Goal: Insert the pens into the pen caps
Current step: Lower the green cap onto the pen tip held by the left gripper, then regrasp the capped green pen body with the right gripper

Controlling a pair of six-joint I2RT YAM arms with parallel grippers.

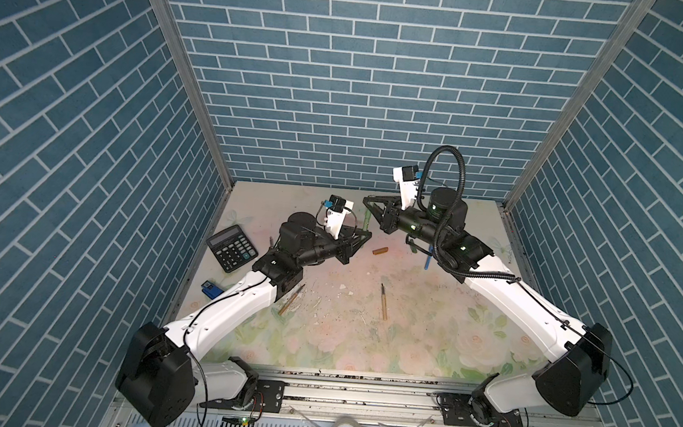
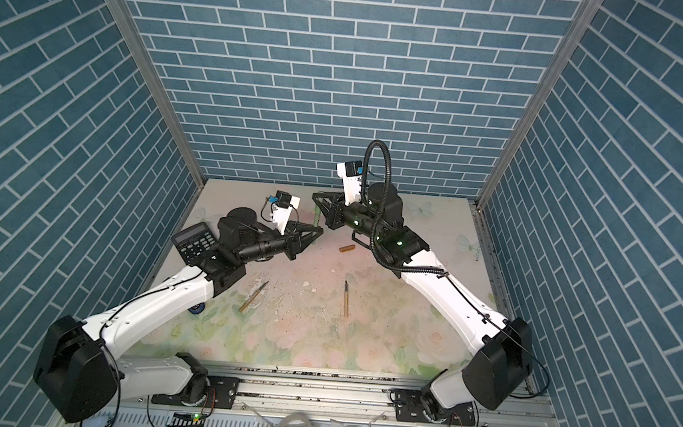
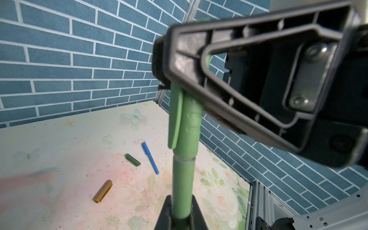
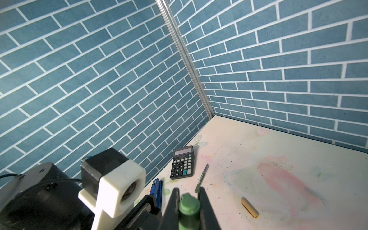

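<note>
Holding a slim, matte green pen (image 3: 182, 179) roughly upright over the far middle of the table (image 1: 428, 313). Clamping left gripper (image 1: 367, 236) jaws on its lower barrel, right gripper (image 1: 367, 204) jaws on the green cap (image 3: 190, 123) above. Showing that cap seated over the pen's top end, same light green, flat clip along one side, thin seam at the join. Leaving flat on the table a tan cap (image 3: 103, 191) nearby, dark green cap (image 3: 133, 160) and blue pen (image 3: 150, 158) to the right, a tan pen (image 1: 383, 303) nearer
</note>
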